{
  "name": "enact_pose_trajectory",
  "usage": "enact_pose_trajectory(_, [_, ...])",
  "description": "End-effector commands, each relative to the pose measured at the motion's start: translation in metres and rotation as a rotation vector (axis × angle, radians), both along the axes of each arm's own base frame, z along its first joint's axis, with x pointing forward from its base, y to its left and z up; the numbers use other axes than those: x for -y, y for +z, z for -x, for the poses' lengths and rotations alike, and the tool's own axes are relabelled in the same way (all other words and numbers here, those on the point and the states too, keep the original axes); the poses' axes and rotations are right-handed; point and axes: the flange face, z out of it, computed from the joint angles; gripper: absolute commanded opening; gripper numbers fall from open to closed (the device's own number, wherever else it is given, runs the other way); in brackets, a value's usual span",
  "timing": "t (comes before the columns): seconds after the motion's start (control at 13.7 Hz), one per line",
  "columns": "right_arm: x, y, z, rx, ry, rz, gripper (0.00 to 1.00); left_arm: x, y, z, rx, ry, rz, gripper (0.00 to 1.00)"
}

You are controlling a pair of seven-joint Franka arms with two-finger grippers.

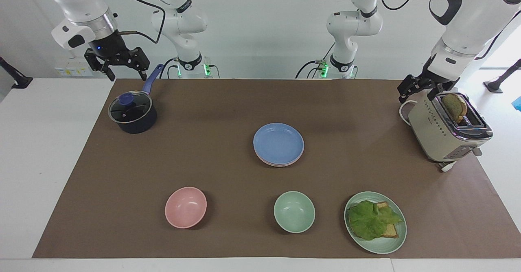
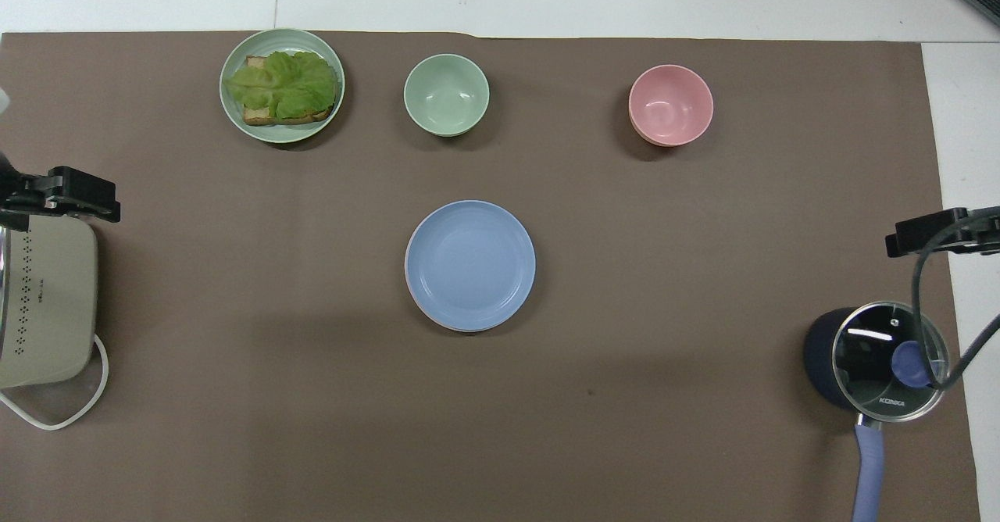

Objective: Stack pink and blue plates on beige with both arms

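Blue plate (image 1: 278, 143) sits on top of a stack at the middle of the brown mat (image 1: 228, 105). Pink plate (image 1: 272, 163) shows only as a thin rim directly under the blue one. Beige plate: cannot tell, no separate beige rim can be made out under the stack in either view.

Left gripper (image 1: 423, 91) hangs in the air just over the toaster (image 1: 443, 131) at the left arm's end of the table, fingers spread apart, holding nothing. Right gripper (image 1: 121, 66) hangs over the mat's edge next to the saucepan (image 1: 133, 115) at the right arm's end, fingers spread, holding nothing. Both arms wait well apart from the stack.

Readable writing: "KONKA" printed on the saucepan's glass lid (image 2: 891, 362) near the handle in the overhead view. Toaster has a small dark label on its side below the dot pattern, too small to read.

Toaster holds a slice of bread (image 1: 455, 106) standing in its slot. Farther from the robots than the stack: pink bowl (image 1: 185, 207), green bowl (image 1: 294, 211), green plate (image 1: 388, 245) with lettuce (image 1: 368, 219) on bread.
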Motion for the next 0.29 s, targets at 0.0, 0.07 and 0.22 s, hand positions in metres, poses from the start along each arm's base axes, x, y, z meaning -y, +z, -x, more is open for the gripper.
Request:
enact_pose_trajectory(0.0, [0.0024, 0.0012, 0.0035, -0.006, -0.008, 0.022, 1.0, -0.0033, 0.0063, 0.0029, 0.0, -0.001, 0.003, 1.0])
enact_pose_trajectory(0.07, [0.0024, 0.0018, 0.0041, -0.006, -0.008, 0.022, 1.0, -0.0033, 0.0063, 0.0029, 0.0, -0.001, 0.003, 1.0])
enact_pose_trajectory(0.22, [0.0023, 0.0007, 0.0045, -0.008, -0.008, 0.02, 1.0, -0.0033, 0.0064, 0.0027, 0.002, -0.001, 0.003, 1.0])
